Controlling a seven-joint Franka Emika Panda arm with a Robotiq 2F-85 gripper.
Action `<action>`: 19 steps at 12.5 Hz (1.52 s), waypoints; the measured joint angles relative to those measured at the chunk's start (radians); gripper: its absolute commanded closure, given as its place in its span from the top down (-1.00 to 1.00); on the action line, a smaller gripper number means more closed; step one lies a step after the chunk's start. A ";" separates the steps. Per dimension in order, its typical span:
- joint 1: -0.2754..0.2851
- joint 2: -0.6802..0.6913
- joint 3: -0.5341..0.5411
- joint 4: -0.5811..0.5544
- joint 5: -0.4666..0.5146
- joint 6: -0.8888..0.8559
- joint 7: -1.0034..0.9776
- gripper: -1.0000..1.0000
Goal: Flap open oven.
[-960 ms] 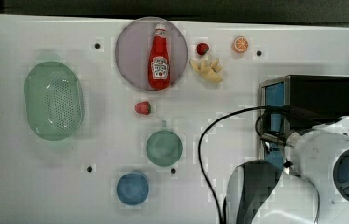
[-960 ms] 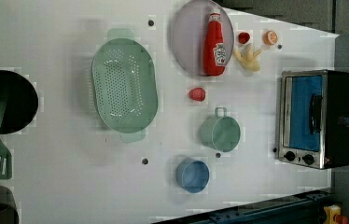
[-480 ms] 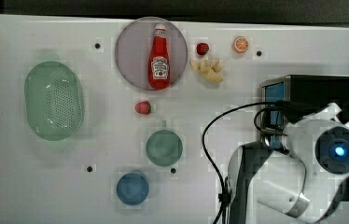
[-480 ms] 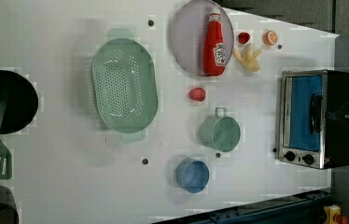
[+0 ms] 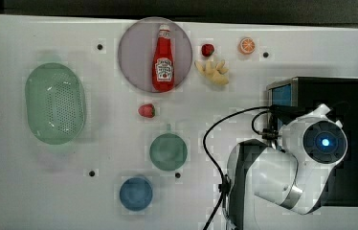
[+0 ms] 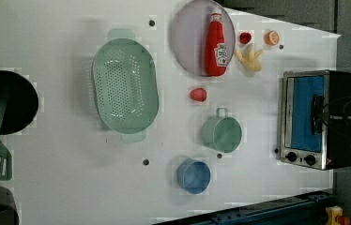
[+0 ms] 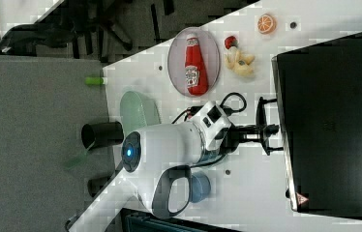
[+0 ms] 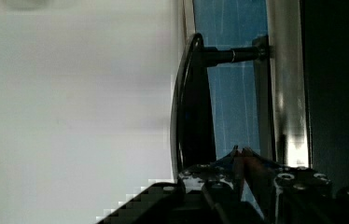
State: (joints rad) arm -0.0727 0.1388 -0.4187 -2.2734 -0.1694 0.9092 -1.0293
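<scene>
Oven (image 6: 312,119) door shut, gripper (image 7: 269,129) at its handle (image 8: 187,100).

Going left to right in the top view: a green colander (image 5: 55,103), a plate (image 5: 139,72) holding a ketchup bottle (image 5: 163,61), a blue cup, a strawberry (image 5: 146,110), a green cup (image 5: 168,151), then the oven at the table's (image 5: 95,28) right end. In the right view the gripper meets the handle bar; its fingers stand narrow, and whether they clamp the bar I cannot tell.
</scene>
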 measured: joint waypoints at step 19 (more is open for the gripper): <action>0.152 0.083 0.192 -0.020 -0.648 -0.167 0.630 -0.65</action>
State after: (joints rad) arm 0.0790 0.2218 -0.2263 -2.2930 -0.8174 0.7427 -0.3997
